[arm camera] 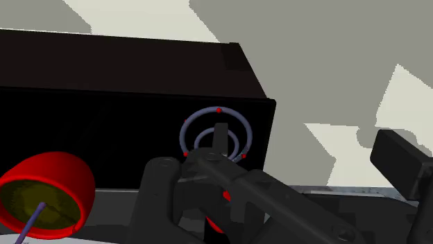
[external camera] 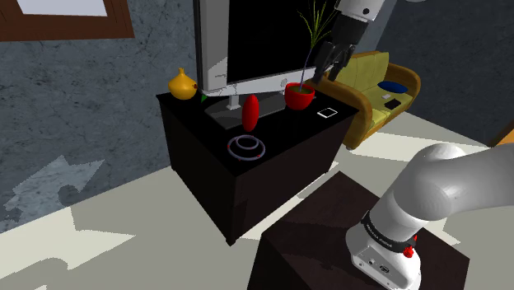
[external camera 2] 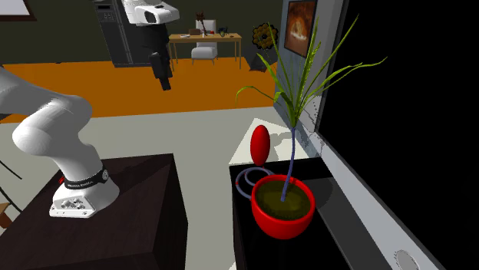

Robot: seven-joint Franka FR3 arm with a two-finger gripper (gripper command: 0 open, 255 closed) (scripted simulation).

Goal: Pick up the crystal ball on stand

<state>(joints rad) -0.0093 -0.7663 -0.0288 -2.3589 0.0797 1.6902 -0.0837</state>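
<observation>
- Crystal ball on stand (external camera: 245,147): drawn as a red egg-shaped ball above blue-grey concentric rings with small red studs, sitting on the black desk (external camera: 288,140) near the edge that faces the shoulder camera
- Well apart from the end effector, touched by nothing
- Just above the rings: the red egg-shaped ball (external camera: 249,111), upright, part of the crystal ball on stand
- Along the back of the desk: a monitor (external camera: 247,41) with a dark screen
- At the shoulder view's left end: a yellow gourd-shaped piece (external camera: 183,84)
- Toward that view's right: a red pot (external camera: 299,95) with a tall thin green plant, and a small white-edged dark card (external camera: 328,113) lying flat beside it
- End effector (external camera: 323,67): up in the air, above the red pot as seen from the shoulder view, fingers spread wide, gripping nothing
- In the wrist view: rings lying beyond the spread fingers, roughly between them, red pot off to one side
- Beyond the desk: a yellow sofa (external camera: 383,86)
- Dark box stand (external camera: 329,243) carrying the arm's base
</observation>
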